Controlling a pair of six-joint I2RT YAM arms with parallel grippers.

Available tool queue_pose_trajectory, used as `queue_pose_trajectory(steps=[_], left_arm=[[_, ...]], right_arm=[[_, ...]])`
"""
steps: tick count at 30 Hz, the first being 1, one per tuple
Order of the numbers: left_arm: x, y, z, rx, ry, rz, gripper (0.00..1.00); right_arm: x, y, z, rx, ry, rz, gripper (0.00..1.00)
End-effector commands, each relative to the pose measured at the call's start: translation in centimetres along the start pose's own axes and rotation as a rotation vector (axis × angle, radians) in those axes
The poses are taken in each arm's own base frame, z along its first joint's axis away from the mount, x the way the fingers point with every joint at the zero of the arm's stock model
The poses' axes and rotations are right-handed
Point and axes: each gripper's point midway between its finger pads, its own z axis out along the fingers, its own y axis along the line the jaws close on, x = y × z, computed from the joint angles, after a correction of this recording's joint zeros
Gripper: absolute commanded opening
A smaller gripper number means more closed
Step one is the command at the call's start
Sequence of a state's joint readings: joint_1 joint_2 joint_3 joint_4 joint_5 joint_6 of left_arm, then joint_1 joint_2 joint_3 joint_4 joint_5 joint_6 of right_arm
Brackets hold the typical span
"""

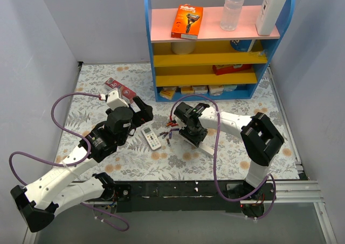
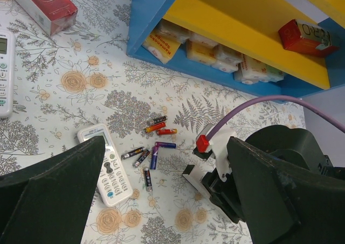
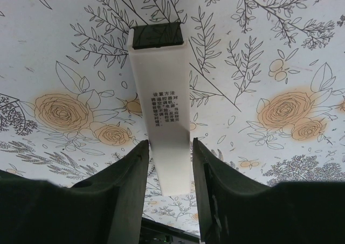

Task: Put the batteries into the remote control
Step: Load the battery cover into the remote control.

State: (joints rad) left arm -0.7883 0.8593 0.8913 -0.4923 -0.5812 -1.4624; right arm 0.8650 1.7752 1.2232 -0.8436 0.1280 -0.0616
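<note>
Nearest the arm bases, the right end effector [image 3: 170,141] straddles a long white plastic remote control [image 3: 161,93], one dark finger along each long side. The fingers sit right against the casing, but I cannot tell whether they clamp it or merely flank it. This remote lies back-face up, with its printed label showing and a dark rectangle at its far end. It is probably turned this way so that the battery bay can be reached.

Across from it, the left end effector [image 1: 144,112] hovers with its jaws spread wide and nothing between them, seemingly poised to fetch a cell. Between the two arms, on the floral-patterned surface [image 1: 178,163], rests a shorter white button-faced remote control [image 2: 110,171], keys up. Just beside it the small cylindrical batteries [image 2: 154,155], red, blue and black, lie scattered loose. None is loaded yet, so the task appears barely begun.

Farther off sit a red cardboard carton [image 2: 46,4] and, at the back, the blue and yellow shelf unit [image 1: 215,44].
</note>
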Motion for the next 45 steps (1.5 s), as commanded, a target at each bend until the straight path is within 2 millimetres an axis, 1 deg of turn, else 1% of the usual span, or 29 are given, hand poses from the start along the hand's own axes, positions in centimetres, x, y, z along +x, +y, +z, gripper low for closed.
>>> queue_pose_trajectory(steps=[1, 11, 15, 18, 20, 21, 22, 24, 25, 26, 27, 28, 29, 30, 31, 32, 33, 34, 35, 36, 37, 38, 39, 40, 41, 42, 44, 45], left_arm=[[-0.9, -0.3, -0.5, 0.015, -0.019, -0.02, 0.98], [-0.8, -0.5, -0.3, 0.017, -0.015, -0.017, 0.98], [-0.6, -0.6, -0.1, 0.019, -0.009, -0.016, 0.98], [-0.1, -0.9, 0.0, 0.033, 0.01, -0.019, 0.98], [0.2, -1.2, 0.2, 0.044, 0.024, -0.019, 0.98], [0.9, -1.4, 0.4, 0.053, 0.047, -0.014, 0.98], [1.1, -1.5, 0.5, 0.057, 0.056, -0.012, 0.98], [1.7, -2.2, 0.6, 0.087, 0.085, 0.0, 0.98], [2.1, -2.4, 0.9, 0.091, 0.1, 0.008, 0.98], [2.5, -2.7, 1.1, 0.102, 0.115, 0.014, 0.98], [3.2, -3.2, 1.2, 0.126, 0.147, 0.021, 0.98], [4.1, -3.5, 1.7, 0.132, 0.179, 0.051, 0.98], [4.6, -3.9, 1.9, 0.147, 0.197, 0.061, 0.98], [5.1, -4.1, 2.1, 0.155, 0.22, 0.072, 0.98], [6.8, -4.4, 2.7, 0.167, 0.283, 0.107, 0.98], [7.2, -5.0, 3.0, 0.187, 0.3, 0.116, 0.98], [7.9, -5.4, 3.2, 0.202, 0.33, 0.132, 0.98], [9.4, -5.7, 3.7, 0.221, 0.385, 0.163, 0.98], [9.8, -6.4, 4.0, 0.245, 0.408, 0.177, 0.98], [10.4, -6.8, 4.3, 0.259, 0.433, 0.194, 0.98], [11.3, -7.1, 4.3, 0.28, 0.478, 0.208, 0.98], [12.5, -7.3, 5.2, 0.275, 0.517, 0.239, 0.98], [13.2, -7.5, 5.5, 0.281, 0.542, 0.251, 0.98], [14.0, -7.7, 5.7, 0.296, 0.58, 0.262, 0.98], [14.8, -7.9, 5.7, 0.319, 0.613, 0.282, 0.97], [15.9, -8.0, 6.5, 0.314, 0.648, 0.296, 0.96], [17.3, -7.9, 6.7, 0.319, 0.711, 0.314, 0.95], [18.3, -7.8, 7.5, 0.314, 0.74, 0.343, 0.95]], right_arm=[[-0.3, -0.1, -1.4, -0.008, -0.028, -0.014, 0.46], [-0.4, -0.1, -1.1, -0.01, -0.033, -0.026, 0.47], [-0.6, -0.1, -1.3, -0.011, -0.042, -0.027, 0.47], [-1.3, 0.0, -2.2, -0.017, -0.081, -0.024, 0.47], [-2.0, 0.0, -3.2, -0.019, -0.121, -0.013, 0.47], [-2.2, 0.0, -3.6, -0.021, -0.134, -0.004, 0.48], [-2.4, 0.0, -4.3, -0.019, -0.16, 0.015, 0.49], [-2.6, -0.4, -5.1, -0.011, -0.186, 0.052, 0.51], [-2.7, -0.6, -6.0, -0.009, -0.219, 0.084, 0.52], [-2.6, -0.7, -6.2, -0.008, -0.236, 0.133, 0.52], [-2.6, -1.4, -6.5, -0.001, -0.257, 0.181, 0.54], [-2.6, -1.7, -7.7, -0.004, -0.309, 0.25, 0.54], [-2.8, -2.1, -7.9, -0.004, -0.345, 0.294, 0.54], [-1.6, -2.9, -7.3, 0.002, -0.337, 0.361, 0.53], [-1.2, -3.2, -7.9, -0.007, -0.372, 0.455, 0.53], [-1.0, -3.3, -7.8, -0.024, -0.389, 0.508, 0.53], [0.3, -3.7, -6.8, -0.035, -0.362, 0.61, 0.53], [0.7, -3.7, -7.2, -0.048, -0.38, 0.655, 0.53], [1.1, -3.7, -7.1, -0.056, -0.383, 0.698, 0.53], [2.0, -3.5, -6.1, -0.063, -0.375, 0.771, 0.53], [2.1, -3.5, -6.7, -0.07, -0.419, 0.809, 0.53], [2.5, -3.4, -6.4, -0.071, -0.431, 0.845, 0.53], [2.1, -3.3, -6.4, -0.091, -0.465, 0.911, 0.53], [3.1, -3.0, -5.8, -0.094, -0.466, 0.945, 0.53], [3.4, -3.0, -5.5, -0.09, -0.471, 0.978, 0.53], [3.6, -2.9, -5.3, -0.097, -0.474, 1.03, 0.53], [4.6, -2.5, -4.4, -0.103, -0.469, 1.069, 0.53], [4.8, -2.3, -4.1, -0.11, -0.464, 1.099, 0.53]])
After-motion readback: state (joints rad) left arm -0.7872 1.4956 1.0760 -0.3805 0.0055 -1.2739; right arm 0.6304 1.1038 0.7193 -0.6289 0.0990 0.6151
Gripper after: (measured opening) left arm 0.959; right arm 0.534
